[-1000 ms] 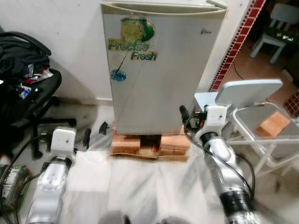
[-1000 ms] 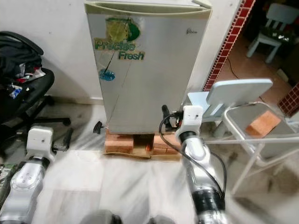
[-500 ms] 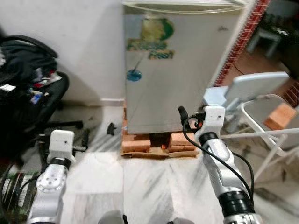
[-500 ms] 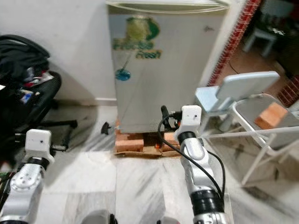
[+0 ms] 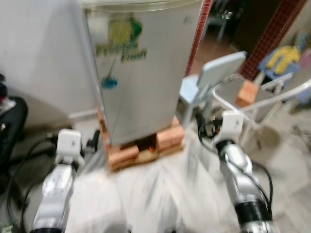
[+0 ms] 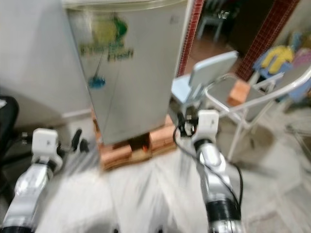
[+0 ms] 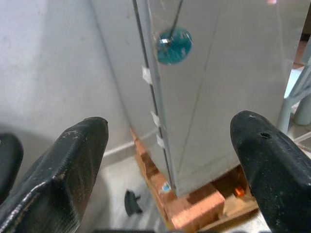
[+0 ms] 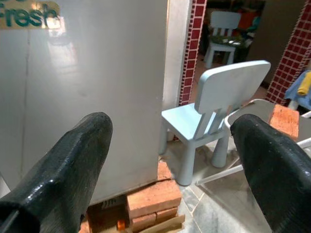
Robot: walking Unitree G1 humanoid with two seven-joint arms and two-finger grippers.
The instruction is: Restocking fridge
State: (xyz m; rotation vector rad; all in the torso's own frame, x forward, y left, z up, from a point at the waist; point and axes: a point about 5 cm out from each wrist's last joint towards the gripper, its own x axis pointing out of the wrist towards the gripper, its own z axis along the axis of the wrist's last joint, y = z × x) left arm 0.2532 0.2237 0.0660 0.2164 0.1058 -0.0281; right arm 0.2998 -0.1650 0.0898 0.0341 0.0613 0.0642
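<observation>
Both grippers, left gripper [image 7: 167, 160] and right gripper [image 8: 170, 160], are held wide open and empty before the closed fridge [image 5: 141, 73], centre frame, raised on bricks [image 5: 141, 145].

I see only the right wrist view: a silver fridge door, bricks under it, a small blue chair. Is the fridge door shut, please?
Observer: Yes, the fridge door looks shut; the left wrist view shows its closed edge seam.
Operator: Where is the left gripper?
Observer: The left gripper is open, pointing at the fridge's lower left corner.
Operator: Anything on the floor there?
Observer: A small black object lies beside the bricks.
</observation>
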